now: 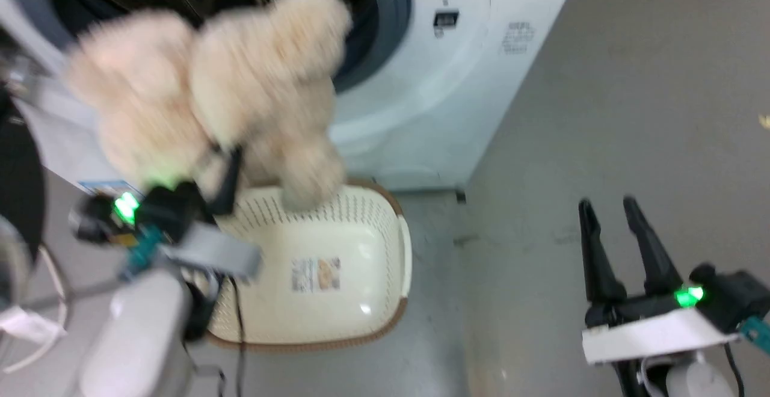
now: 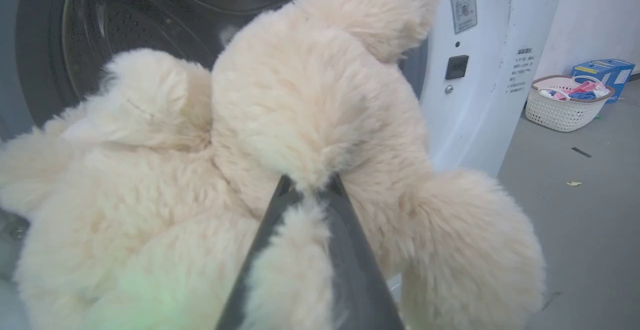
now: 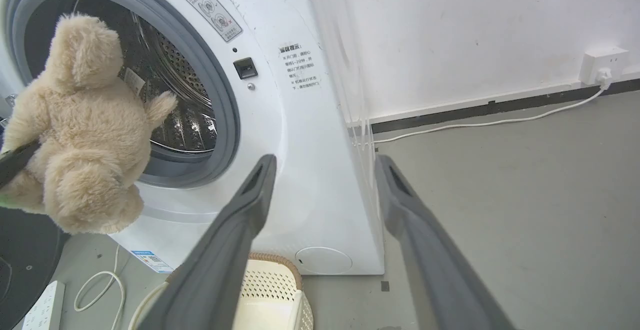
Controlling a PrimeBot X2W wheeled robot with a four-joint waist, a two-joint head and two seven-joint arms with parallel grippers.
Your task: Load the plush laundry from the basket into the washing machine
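The plush laundry (image 1: 222, 90), a fluffy cream-beige stuffed toy, hangs in the air in front of the washing machine's (image 1: 457, 72) open drum mouth, above the basket (image 1: 337, 301). My left gripper (image 1: 224, 159) is shut on the toy's lower body; in the left wrist view its fingers (image 2: 345, 250) pinch the fur of the plush laundry (image 2: 300, 100). The basket holds nothing but the label on its base. My right gripper (image 1: 610, 210) stands open over the floor at the right. The right wrist view shows the plush laundry (image 3: 85, 130) before the steel drum (image 3: 175, 90), with the right gripper (image 3: 322, 162) open.
The washer's dark door (image 3: 25, 260) hangs open at the left. A white power strip (image 3: 42, 305) and cables lie on the floor below it. A second basket (image 2: 565, 102) with clothes and a blue box (image 2: 605, 72) stand beyond the machine. Grey floor (image 1: 631, 114) spreads to the right.
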